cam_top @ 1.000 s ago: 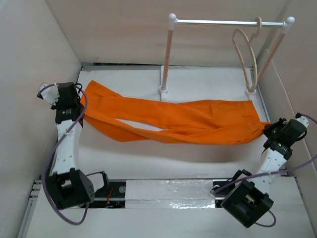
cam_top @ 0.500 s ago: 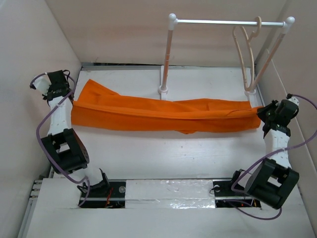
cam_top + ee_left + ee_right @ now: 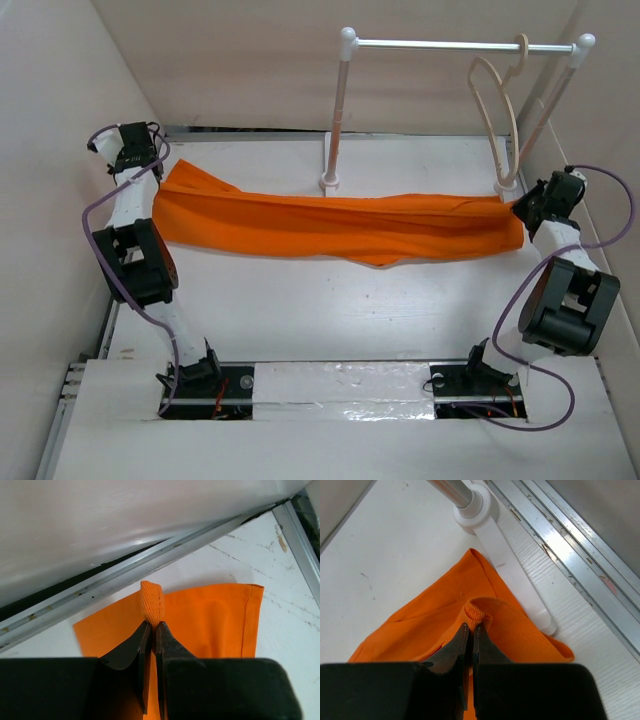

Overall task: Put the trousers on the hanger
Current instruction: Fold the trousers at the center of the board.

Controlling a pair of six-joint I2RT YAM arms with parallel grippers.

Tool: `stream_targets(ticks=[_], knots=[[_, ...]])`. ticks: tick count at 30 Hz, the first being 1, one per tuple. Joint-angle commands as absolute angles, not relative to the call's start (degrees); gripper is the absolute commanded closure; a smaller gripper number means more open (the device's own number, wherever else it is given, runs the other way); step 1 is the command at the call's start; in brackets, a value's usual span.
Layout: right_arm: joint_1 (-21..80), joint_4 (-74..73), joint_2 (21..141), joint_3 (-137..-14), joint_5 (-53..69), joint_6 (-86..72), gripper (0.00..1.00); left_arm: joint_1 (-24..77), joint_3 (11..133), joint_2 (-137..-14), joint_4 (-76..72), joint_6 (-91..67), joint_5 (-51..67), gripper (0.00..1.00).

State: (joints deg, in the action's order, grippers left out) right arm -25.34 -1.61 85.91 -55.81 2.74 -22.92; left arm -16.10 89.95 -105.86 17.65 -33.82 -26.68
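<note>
Although it cannot be told whether they rest on the white table (image 3: 300, 320) or hang just clear of it, the bright orange fabric trousers (image 3: 340, 225) are stretched taut across it. Their long axis runs left to right. They appear gathered lengthwise into a narrow band, with a loose fold drooping toward the near side at mid-length. One hemmed cuff shows in the left wrist view.

Behind them stands the white rack with metal rod (image 3: 455, 44). The thin beige clothes hanger (image 3: 497, 112) hangs by its hook at the rod's right end, above and just behind the trousers' right end. The right arm is judged nearer to it; the left is well apart.

The left gripper (image 3: 151, 626) is clamped on a pinch of orange cloth at the left end. The right gripper (image 3: 470, 628) likewise pinches a ridge of cloth, close beside the rack's base.
</note>
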Motion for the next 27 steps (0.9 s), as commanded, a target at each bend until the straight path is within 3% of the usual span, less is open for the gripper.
stream_targets(ticks=[1, 11, 16, 19, 20, 21, 23, 27], knots=[[-25.4, 6.0, 88.7, -61.2, -3.3, -22.3, 1.0, -17.4, 94.7, -108.3, 14.6, -32.1, -29.4, 1.0], [-24.8, 9.9, 98.3, -67.1, 3.9, -24.9, 0.97, -17.4, 97.0, -114.8, 8.2, -31.9, -24.5, 0.96], [-24.8, 13.8, 100.2, -66.0, 6.2, -25.6, 0.89, -17.4, 96.6, -115.4, 4.8, -31.0, -17.8, 0.77], [-24.8, 17.4, 98.5, -62.9, 7.6, -26.8, 0.77, -17.4, 96.0, -114.4, 2.8, -30.8, -14.7, 0.74], [-24.8, 18.4, 97.7, -61.9, 8.7, -27.2, 0.68, -17.4, 95.0, -113.9, 1.1, -30.3, -13.9, 0.72], [-24.8, 19.3, 96.1, -60.1, 9.4, -27.2, 0.59, -17.4, 94.7, -112.9, 0.4, -30.0, -12.5, 0.6], [-24.8, 20.3, 94.3, -58.8, 11.8, -27.3, 0.5, -17.4, 94.0, -112.1, 0.5, -29.2, -12.0, 0.48], [-23.2, 23.5, 87.6, -53.4, 11.6, -27.2, 0.2, -17.4, 90.0, -108.5, 3.5, -30.4, -13.9, 0.43]])
